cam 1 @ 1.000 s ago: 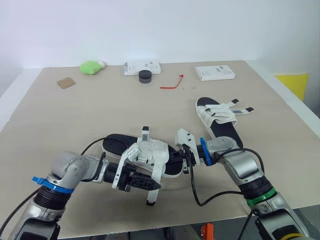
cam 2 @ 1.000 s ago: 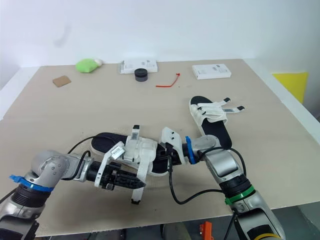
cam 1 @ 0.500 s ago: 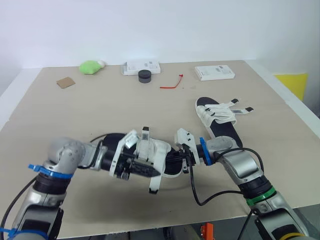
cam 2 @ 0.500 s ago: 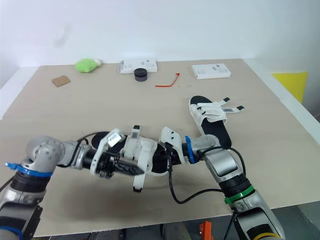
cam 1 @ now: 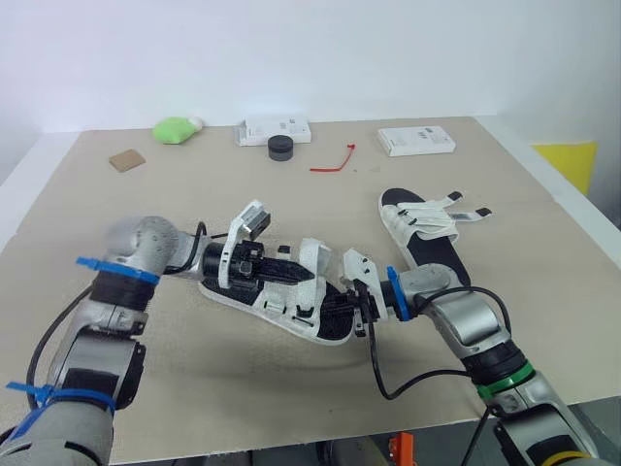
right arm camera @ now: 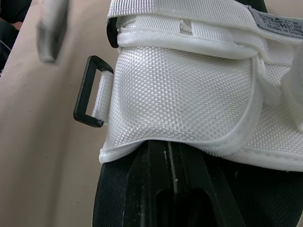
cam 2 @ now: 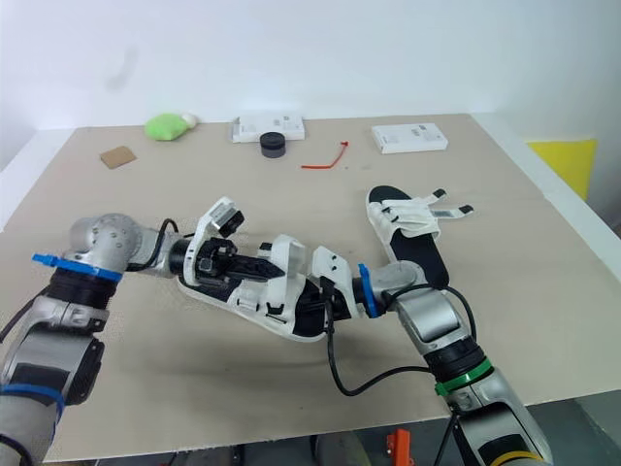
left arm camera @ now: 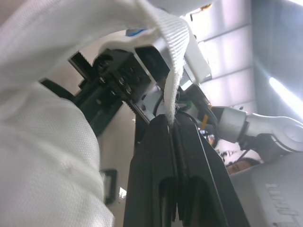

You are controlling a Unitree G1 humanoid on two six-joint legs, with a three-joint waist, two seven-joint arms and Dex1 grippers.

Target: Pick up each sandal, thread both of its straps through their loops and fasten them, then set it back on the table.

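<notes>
Closest to the robot, the right gripper (right arm camera: 169,150) reaches in from the right to one end of the near sandal (cam 1: 291,313). Its two black fingers are pressed together, their tips tucked under the edge of the sandal's white woven upper (right arm camera: 189,94) and against the black footbed. Just beside that upper a black rectangular loop (right arm camera: 89,92) hangs from a short white tab with no strap through it. The near sandal lies across the front middle of the table (cam 1: 543,291), tipped so that its white sole rim faces the robot; I cannot tell whether it rests on the tabletop or is held just above it. From the left, the left gripper (left arm camera: 173,126) lies along the sandal's top, its fingers closed tight and pinching the end of a white strap (left arm camera: 174,71), which arches up from the sandal to the fingertips. Beyond and to the right, well apart from the first, the far sandal (cam 1: 434,254) lies flat on the table with its black footbed up and its white straps (cam 1: 432,218) splayed loose toward the right. Along the far edge of the table, from left to right, sit a small brown cardboard piece (cam 1: 128,161), a green lump (cam 1: 176,130), a white box (cam 1: 275,130) with a black round puck (cam 1: 281,147) just in front of it, a red tie (cam 1: 333,163) and a second white box (cam 1: 416,141). A yellow object (cam 1: 568,163) shows past the table's right edge.
</notes>
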